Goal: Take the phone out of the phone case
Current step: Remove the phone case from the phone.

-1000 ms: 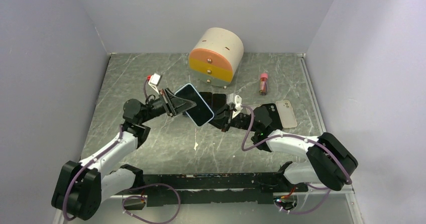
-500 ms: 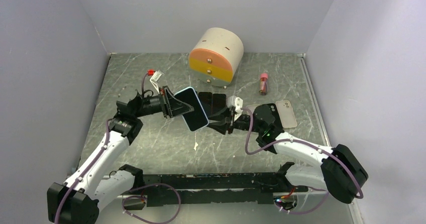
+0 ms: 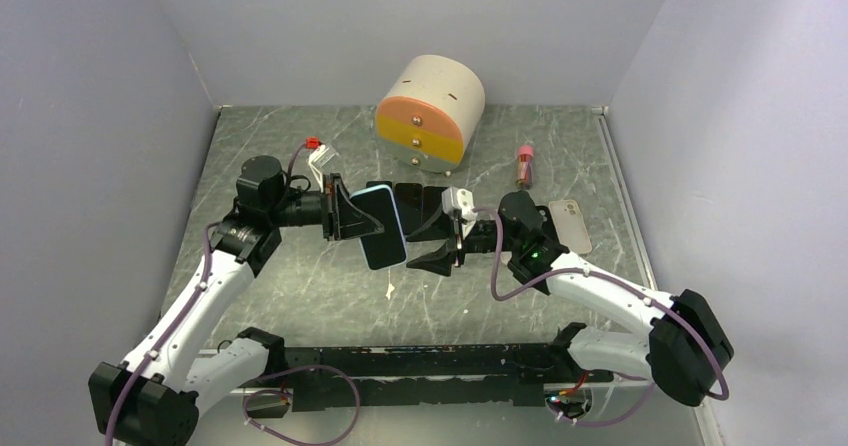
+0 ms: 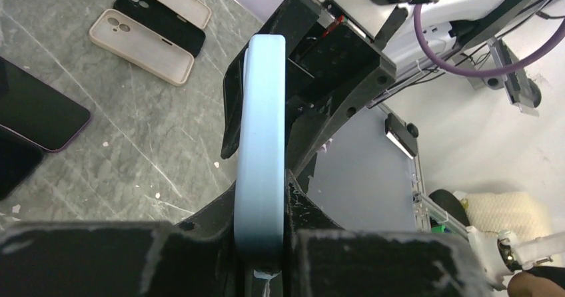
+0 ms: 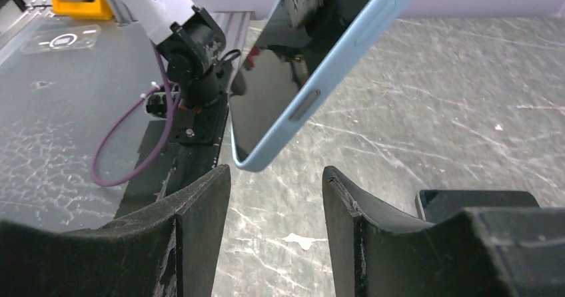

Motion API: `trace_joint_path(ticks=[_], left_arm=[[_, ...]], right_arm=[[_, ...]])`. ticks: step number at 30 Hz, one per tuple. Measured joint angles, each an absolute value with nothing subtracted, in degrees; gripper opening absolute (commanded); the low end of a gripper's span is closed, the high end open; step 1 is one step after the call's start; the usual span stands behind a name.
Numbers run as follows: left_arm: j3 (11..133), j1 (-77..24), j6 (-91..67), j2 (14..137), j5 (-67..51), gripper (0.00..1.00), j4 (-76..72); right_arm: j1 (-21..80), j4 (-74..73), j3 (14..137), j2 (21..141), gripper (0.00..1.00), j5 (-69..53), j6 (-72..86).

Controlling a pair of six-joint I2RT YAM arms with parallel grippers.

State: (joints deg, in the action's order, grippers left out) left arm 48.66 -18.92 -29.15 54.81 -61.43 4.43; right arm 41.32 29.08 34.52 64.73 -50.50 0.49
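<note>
A phone (image 3: 383, 228) in a light blue phone case hangs above the table's middle, tilted on edge. My left gripper (image 3: 350, 216) is shut on it. In the left wrist view the case's blue edge (image 4: 261, 124) runs up between the two black fingers (image 4: 200, 224) of that gripper (image 4: 261, 194). My right gripper (image 3: 441, 247) is open just right of the phone's lower end. In the right wrist view the dark screen (image 5: 280, 77) and blue rim (image 5: 346, 47) hang just above the gap of this gripper (image 5: 276, 177), with nothing between the fingers.
A round cream drawer unit (image 3: 430, 114) with orange and yellow fronts stands at the back. Three bare dark phones (image 3: 420, 201) lie on the table behind the grippers. Empty cases (image 3: 570, 224) lie to the right, and a small red-capped tube (image 3: 524, 164) beyond them.
My right gripper has opened and now stands off the phone's lower corner. The left arm has turned the cased phone more upright.
</note>
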Motion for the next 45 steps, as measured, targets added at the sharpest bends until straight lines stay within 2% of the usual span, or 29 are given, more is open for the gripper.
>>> trace_joint_path(ticks=[6,17,21,25,26,40,45], left_arm=[[50.0,-18.92,-25.52,55.59,-63.05,0.03,7.2],[50.15,-18.87,-24.47,55.99,-63.83,0.02,7.49],[50.15,-18.81,-24.93,56.1,-63.9,0.02,6.15],[50.15,-18.72,-24.69,56.21,-64.64,0.03,5.82],[50.15,-18.72,-24.43,56.29,-64.9,0.03,5.78],[49.93,-18.15,-26.28,58.72,-69.36,0.03,1.74],[49.93,-18.59,-29.5,58.72,-71.75,0.02,1.76]], right_arm=[[41.34,28.8,37.39,66.83,0.53,-54.48,1.83],[41.76,24.62,40.86,69.91,0.39,-57.65,0.54],[42.17,22.22,42.13,71.24,0.24,-59.07,-1.21],[42.48,17.87,43.62,71.68,0.01,-59.7,-5.21],[42.48,16.43,44.01,71.68,0.0,-59.81,-6.26],[42.81,7.86,46.5,71.68,0.0,-59.9,-17.41],[42.78,6.9,46.98,72.88,0.0,-54.54,-21.61]])
